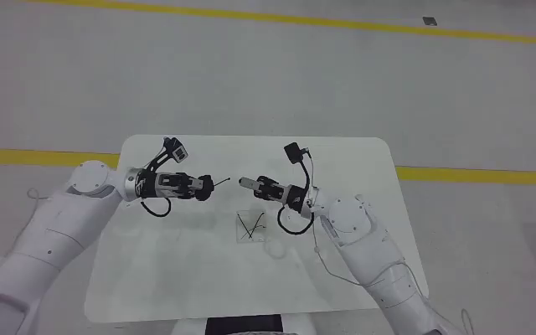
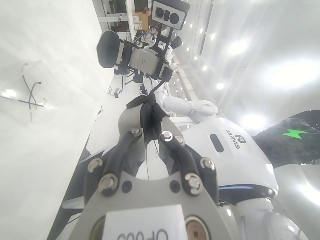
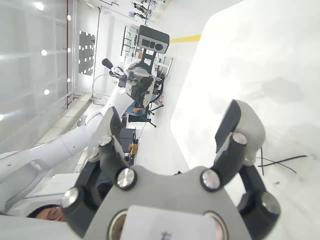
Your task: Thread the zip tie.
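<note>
Left gripper [image 2: 150, 118] holds zip tie [image 1: 221, 181] above white table [image 1: 352, 167].

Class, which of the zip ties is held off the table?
The zip tie gripped in the shut left hand, its end poking toward the open right hand. The other zip ties lie crossed on the clear sheet below.

We found the scene brightly lit by ceiling lamps [image 2: 235, 47], which flared heavily in the left wrist view. The white table [image 1: 352, 159] glared and shadows on it were faint. Both wrist views bowed at the edges.
</note>
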